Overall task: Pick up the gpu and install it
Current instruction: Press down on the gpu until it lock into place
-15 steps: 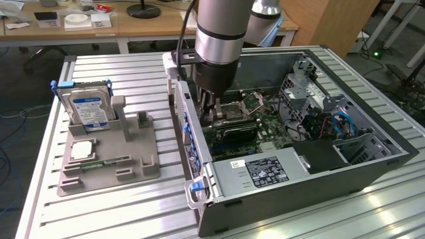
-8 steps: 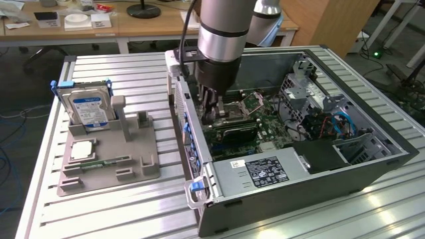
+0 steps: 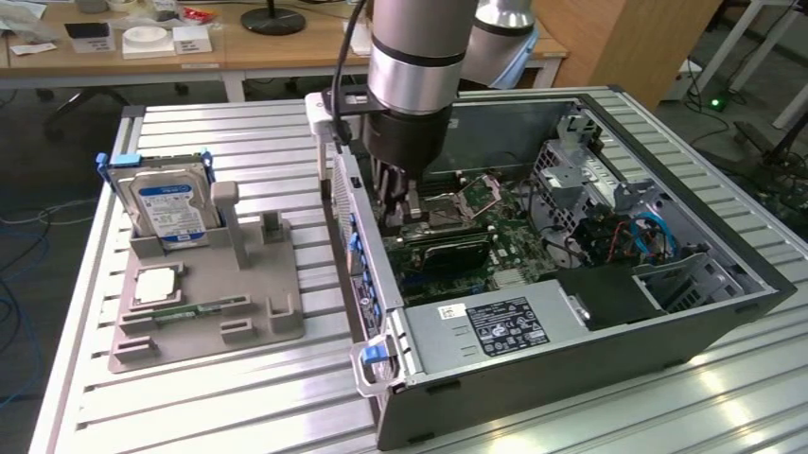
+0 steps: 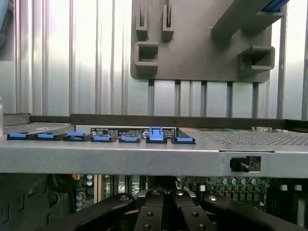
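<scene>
GPU work now sits inside the open computer case [image 3: 593, 312], where our claw [image 3: 401, 203], pressed together, should push straight down above the motherboard [image 3: 474, 251], never tilting.

We see a table [image 3: 202, 397] of ribbed, silvery metal with a soft sheen that catches the light. On it, at nine o'clock from the case, lies a matt grey plastic holder [image 3: 208, 303], smooth and dull. The hard drive [image 3: 168, 210] standing in it has a bright metal shell, a glossy blue-and-white label and blue plastic rails. The computer case [image 3: 569, 369] is dark, matt sheet metal; its power supply [image 3: 486, 331] looks like bare brushed metal. The arm [image 3: 417, 57] has a satin metallic sleeve, and the hand [image 4: 163, 211] is smooth black plastic or metal.
</scene>
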Tool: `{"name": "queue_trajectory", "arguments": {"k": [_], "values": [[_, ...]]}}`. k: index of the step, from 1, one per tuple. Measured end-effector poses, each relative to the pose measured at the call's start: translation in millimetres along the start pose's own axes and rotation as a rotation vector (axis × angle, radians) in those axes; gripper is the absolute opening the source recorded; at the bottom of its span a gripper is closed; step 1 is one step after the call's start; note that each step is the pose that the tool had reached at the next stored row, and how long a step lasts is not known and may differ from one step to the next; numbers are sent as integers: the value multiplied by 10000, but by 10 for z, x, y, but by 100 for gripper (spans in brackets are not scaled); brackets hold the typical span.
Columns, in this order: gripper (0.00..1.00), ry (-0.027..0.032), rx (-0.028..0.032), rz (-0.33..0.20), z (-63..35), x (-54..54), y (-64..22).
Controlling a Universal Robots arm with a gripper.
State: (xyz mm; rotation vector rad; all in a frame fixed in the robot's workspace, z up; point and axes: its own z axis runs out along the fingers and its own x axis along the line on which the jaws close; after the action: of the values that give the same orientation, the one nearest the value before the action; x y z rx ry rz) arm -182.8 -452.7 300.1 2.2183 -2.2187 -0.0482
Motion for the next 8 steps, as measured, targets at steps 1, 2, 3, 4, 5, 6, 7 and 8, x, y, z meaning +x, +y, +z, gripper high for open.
{"name": "queue_trajectory", "arguments": {"k": [1,2,3,4,5,6,7,8], "values": [[11,-1,1,0,3,1,2],[11,-2,1,2,5,2,9],[11,0,0,2,6,4,18],[11,-2,1,0,9,4,28],[11,-1,1,0,11,5,38],[11,-2,2,-1,14,6,39],[11,-1,0,-5,20,11,39],[11,1,-2,-7,27,17,39]]}}
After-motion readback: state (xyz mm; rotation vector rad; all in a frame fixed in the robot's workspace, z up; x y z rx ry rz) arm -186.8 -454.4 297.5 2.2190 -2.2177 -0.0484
